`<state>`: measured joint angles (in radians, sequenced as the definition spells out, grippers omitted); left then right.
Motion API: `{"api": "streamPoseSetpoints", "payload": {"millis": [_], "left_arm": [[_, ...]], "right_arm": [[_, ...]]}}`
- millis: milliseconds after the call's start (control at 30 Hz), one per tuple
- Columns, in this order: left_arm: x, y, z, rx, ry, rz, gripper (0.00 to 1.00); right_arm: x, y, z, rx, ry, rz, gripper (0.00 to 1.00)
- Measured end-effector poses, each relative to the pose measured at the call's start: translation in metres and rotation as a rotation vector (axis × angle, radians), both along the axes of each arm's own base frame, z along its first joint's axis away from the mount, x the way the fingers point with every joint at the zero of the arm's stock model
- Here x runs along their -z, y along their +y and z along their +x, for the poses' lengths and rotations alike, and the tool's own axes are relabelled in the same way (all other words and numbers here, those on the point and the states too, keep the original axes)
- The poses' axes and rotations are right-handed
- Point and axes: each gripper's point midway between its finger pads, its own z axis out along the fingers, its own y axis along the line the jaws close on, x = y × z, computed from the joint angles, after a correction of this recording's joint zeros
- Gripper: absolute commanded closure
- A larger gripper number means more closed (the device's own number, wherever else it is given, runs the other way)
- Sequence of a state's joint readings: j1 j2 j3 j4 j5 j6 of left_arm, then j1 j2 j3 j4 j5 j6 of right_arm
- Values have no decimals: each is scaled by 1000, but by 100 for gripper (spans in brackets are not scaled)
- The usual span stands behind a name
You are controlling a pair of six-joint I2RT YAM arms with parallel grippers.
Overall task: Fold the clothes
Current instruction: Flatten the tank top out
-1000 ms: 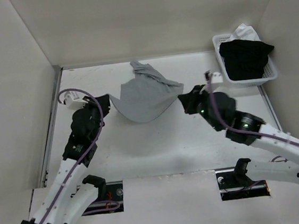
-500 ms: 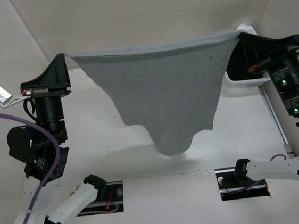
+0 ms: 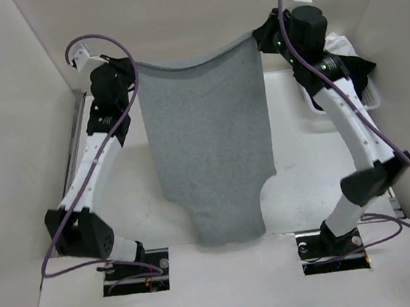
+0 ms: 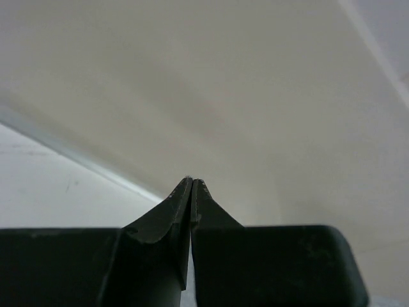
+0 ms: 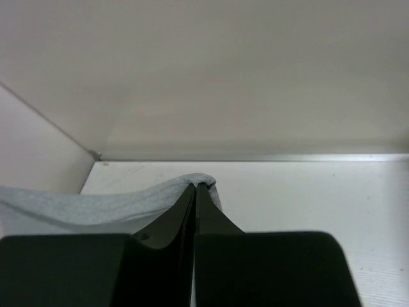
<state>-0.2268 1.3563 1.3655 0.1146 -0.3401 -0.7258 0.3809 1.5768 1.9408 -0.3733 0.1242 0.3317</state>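
While held up high by two corners, hangs at a slant toward the front, mid-swing: grey tank top [image 3: 209,153], top edge sagging a little in the middle, narrow end low near the front of the white table [image 3: 304,150]. Cannot tell if that low end touches the table or just hangs over it. Pinched at the left corner by the left claw [image 3: 131,67], shut tight; in the left wrist view only two black fingers [image 4: 166,224] pressed together, no cloth to see there. Pinched at the right corner by the right claw [image 3: 257,39], also shut tight, with a bit of grey cloth poking out at the tips in the right wrist view. Off to the right, behind the right arm, a white basket [image 3: 367,105] with a black garment [image 3: 358,71] in it, apart from the top. Looks like an early part of the job: spread out, not yet laid flat, not yet folded. Could go wrong from here: only tiny bits of soft cloth in each pinch, so could slip out on a fast move and drop in a heap. Could land all crumpled if lowered too quick or with the claws too close together. Could stretch if pulled too far apart.
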Motion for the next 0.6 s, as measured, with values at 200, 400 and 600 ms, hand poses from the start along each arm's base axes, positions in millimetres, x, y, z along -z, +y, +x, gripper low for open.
{"api": "streamPoseSetpoints", "payload": {"millis": [200, 400, 600], "left_arm": [[4, 1, 46, 27, 73, -3, 100], [-95, 3, 0, 62, -151, -29, 100], [-137, 5, -66, 77, -297, -40, 100]], "right_arm": [[-4, 13, 46, -37, 40, 13, 99], [-98, -2, -10, -66, -154, 79, 99], [-121, -22, -70, -66, -233, 102, 99]]}}
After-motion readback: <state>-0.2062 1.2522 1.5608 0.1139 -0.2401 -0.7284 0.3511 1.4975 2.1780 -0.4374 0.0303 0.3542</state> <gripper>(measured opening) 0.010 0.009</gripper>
